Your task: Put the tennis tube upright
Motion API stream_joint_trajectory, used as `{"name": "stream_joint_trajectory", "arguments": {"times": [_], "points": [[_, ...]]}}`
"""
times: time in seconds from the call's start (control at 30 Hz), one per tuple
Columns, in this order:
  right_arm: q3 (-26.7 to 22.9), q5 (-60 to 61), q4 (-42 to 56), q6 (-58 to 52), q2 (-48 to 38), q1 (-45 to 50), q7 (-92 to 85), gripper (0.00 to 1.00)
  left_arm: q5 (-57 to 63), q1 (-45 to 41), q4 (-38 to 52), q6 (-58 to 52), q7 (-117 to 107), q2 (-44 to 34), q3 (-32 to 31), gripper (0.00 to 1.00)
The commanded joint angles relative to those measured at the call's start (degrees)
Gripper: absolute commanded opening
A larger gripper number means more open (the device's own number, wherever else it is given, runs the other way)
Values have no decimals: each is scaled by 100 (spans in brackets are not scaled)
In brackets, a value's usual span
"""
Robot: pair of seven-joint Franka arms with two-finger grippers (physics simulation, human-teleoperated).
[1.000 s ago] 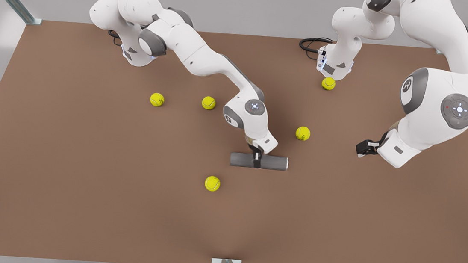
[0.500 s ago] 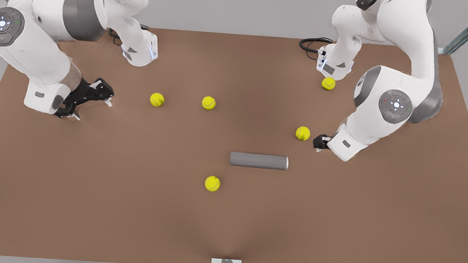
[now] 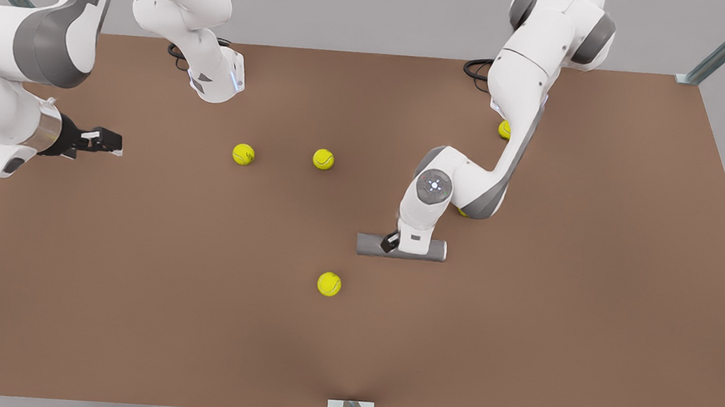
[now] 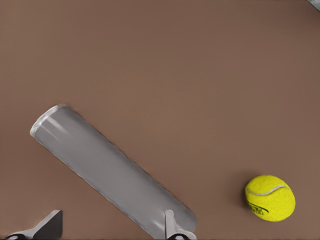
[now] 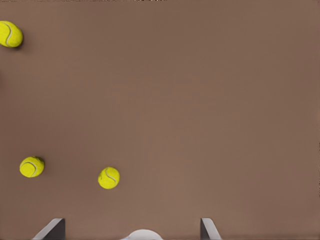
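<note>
1. Found the tennis tube (image 3: 368, 245) lying flat on the tabletop (image 3: 522, 345), not yet upright, its long axis running across the front view.
2. Saw the left end effector (image 3: 392, 242) directly over the tube, near its middle. Fingers spread apart and released, gripping nothing. In the left wrist view, noted one fingertip (image 4: 172, 227) overlapping the tube close to one end rather than clear of it.
3. Placed the right end effector (image 3: 110, 139) well apart from the tube, toward the front view's left, waiting with fingers likewise released and nothing held.
4. Judged the main risk to be a skewed approach. Could not tell from the wrist view whether the fingers straddled the tube squarely. Would expect a finger landing on top of the round wall to roll the tube away instead of closing around it.
5. Judged a second risk in the lift. Would expect a smooth-looking cylinder gripped near the middle to slip or swing while being tilted, and to topple if let go before its end sat flat.
6. Flagged the nearest tennis ball (image 3: 329, 284), near the tube on the camera's side. Might get knocked by a rolling tube.
7. Compared with half a second earlier: tube in the same spot, then lying alone; left end effector then off to the tube's side by another ball, since brought onto the tube; right end effector drawn farther from the tube.
</note>
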Motion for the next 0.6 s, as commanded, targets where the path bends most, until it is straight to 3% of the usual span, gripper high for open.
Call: {"name": "stream_joint_trajectory", "arguments": {"times": [0.0, 0.57], "points": [[25, -101, -21, 232, 45, -15, 933, 100, 0, 3, -133, 1436, -4961, 66, 7, 100], [17, -92, 5, 215, 361, -15, 898, 100, 62, -14, -212, 196, -5004, 233, 59, 100]]}}
